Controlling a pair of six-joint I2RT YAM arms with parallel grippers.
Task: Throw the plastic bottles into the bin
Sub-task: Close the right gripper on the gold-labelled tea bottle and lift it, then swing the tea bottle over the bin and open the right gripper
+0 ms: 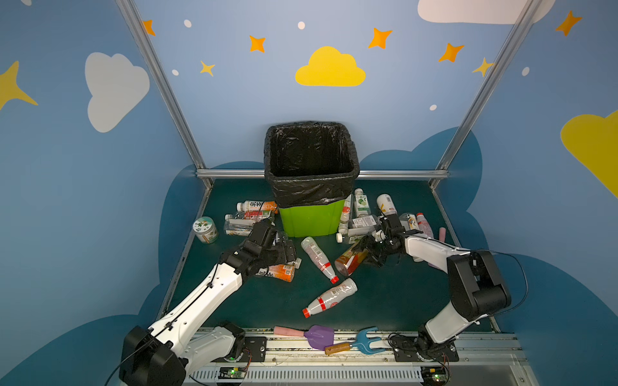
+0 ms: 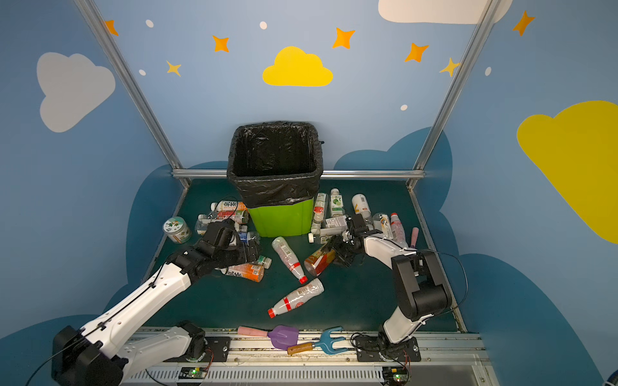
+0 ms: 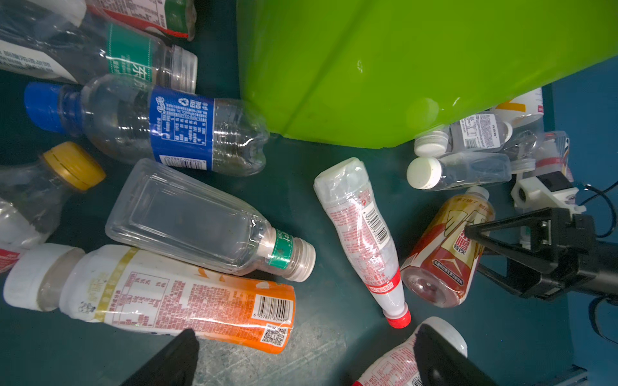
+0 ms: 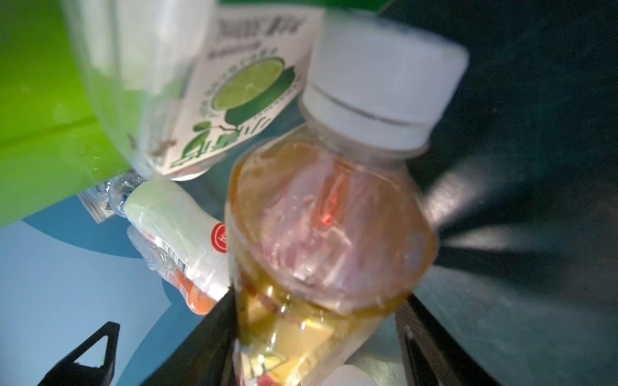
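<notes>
So far nothing shows inside the bin (image 1: 307,220) — all the plastic bottles (image 1: 319,257) in view lie on the desk (image 1: 384,300) around it. The left claw (image 3: 305,331) hangs wide above them; the right claw (image 4: 317,300) is open around the amber bottle (image 1: 349,260), low beside the bin — nearly everything is left to do.

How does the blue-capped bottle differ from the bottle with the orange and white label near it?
The blue-capped bottle is clear with a narrow blue label; the orange-labelled bottle is wrapped almost wholly in its label. The first has a blue cap, the second a white one. Both lie on their sides.
</notes>
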